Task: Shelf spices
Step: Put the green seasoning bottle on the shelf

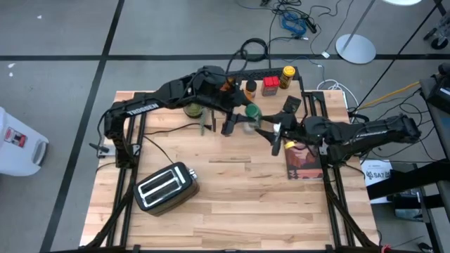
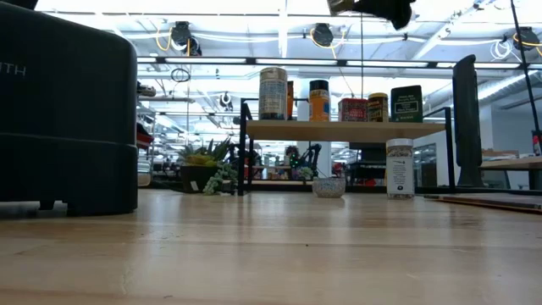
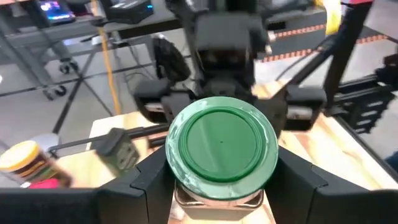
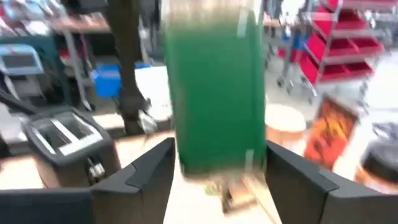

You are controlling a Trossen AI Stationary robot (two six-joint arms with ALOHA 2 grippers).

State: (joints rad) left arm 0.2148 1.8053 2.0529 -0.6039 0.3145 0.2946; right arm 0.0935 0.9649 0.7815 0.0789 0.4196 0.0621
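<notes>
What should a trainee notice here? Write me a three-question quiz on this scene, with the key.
1. True or false: the toaster stands on the table, not on the shelf.
2. What colour is the lid of the jar between the left claw fingers? A red, B green, C yellow.
3. In the low view, where does the white-capped bottle stand?

Key: 1 true. 2 B. 3 On the table, beneath the shelf's end, not on top of it.
</notes>
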